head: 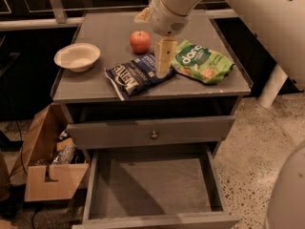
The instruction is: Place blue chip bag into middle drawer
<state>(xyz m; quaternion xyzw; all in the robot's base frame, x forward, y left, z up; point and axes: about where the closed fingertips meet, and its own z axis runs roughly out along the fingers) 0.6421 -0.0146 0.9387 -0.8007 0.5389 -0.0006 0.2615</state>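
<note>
Around me on the flat grey cabinet top (pixel 109 27) sit a round red apple (pixel 140 41) toward the back, a shallow cream-coloured bowl (pixel 77 56) off to the left, and a crinkled green snack bag (pixel 202 61) at the right. My gripper (pixel 163 73) hangs pointing down from the thick white arm (pixel 181 4) over the right end of the crinkly dark navy-blue chip bag (pixel 136 75), just beside the green one (whether it is open or closed, or touching the bag, I cannot tell). Below the top, a grey drawer front with a small round metal knob (pixel 153 135) is shut, and under it the wide shallow grey drawer (pixel 152 185) stands pulled out. A brown cardboard box (pixel 47 175) sits on the floor to the left. The blue bag lies flat and slanted at the front-middle of the top, with pale sealed ends; its white lettering reads "Kettle". The green bag reads "dang".
</note>
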